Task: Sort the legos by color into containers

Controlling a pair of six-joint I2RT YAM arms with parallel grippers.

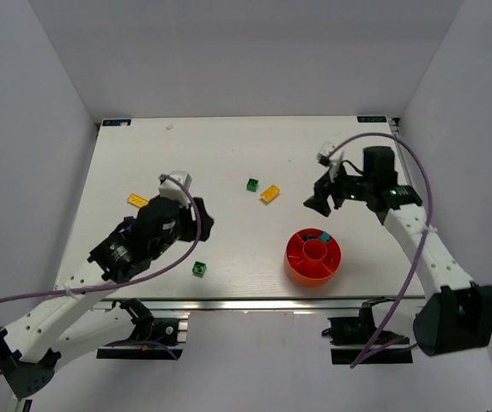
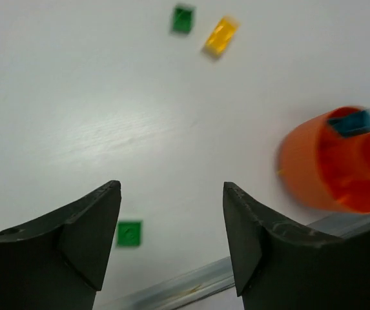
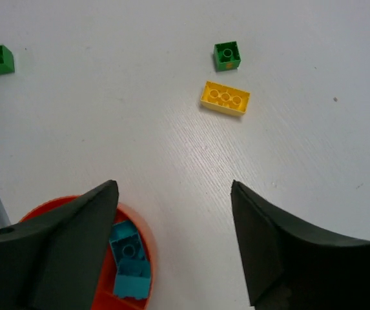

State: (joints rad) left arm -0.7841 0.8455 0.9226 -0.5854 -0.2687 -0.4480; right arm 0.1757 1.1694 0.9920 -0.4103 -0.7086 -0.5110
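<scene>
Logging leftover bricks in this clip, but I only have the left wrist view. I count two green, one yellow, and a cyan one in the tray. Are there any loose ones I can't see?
Observer: Yes, two more. A yellow plate lies flat near the left side of the table, and a purple brick is partly hidden by the left arm, both outside your view.
Operator: Is the right gripper carrying anything?
Observer: No. The right gripper is open and empty, hovering by the far rim of the tray.

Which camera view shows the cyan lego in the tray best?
Right wrist: the cyan lego is near and sharp, studs visible, in the tray. Top external shows only a tiny speck; left wrist shows it blurred.
</scene>
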